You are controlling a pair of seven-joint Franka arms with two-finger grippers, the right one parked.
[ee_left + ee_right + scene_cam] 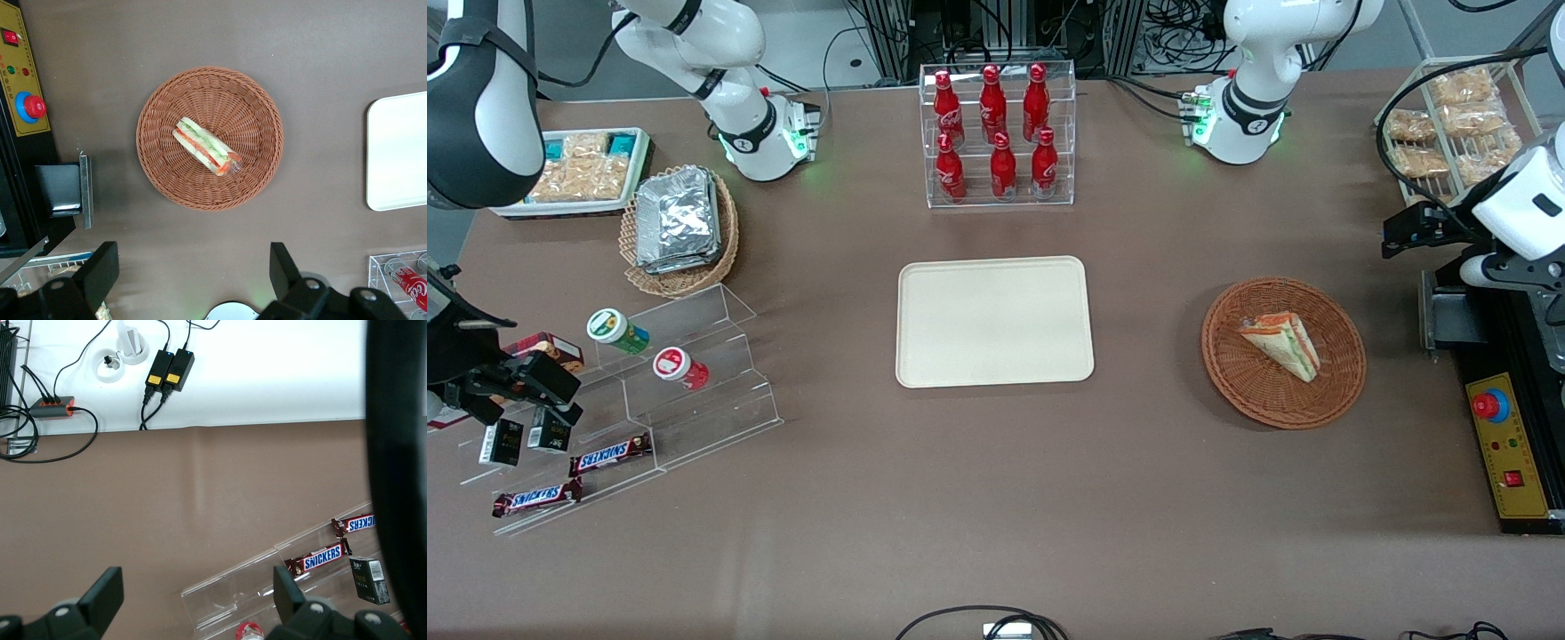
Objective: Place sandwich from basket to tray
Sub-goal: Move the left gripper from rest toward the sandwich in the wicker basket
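Brown bench (996,498): sandwich (1282,343) lies in basket (1232,369), well apart from tray (925,356); end effector (193,273) hovers above, spread wide, empty; light, soft, slippery wrap, so pinch bread faces gently.

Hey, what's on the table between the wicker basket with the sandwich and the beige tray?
Nothing: in the front view only bare brown tablecloth lies between the basket and the tray. The open gripper hovers above the table beside the basket.

The wrapped wedge sandwich (1282,344) lies on its side in the round reddish-brown wicker basket (1334,387). The cream tray (994,321) lies bare beside it. The gripper (193,270) hangs open above the surface near the basket.
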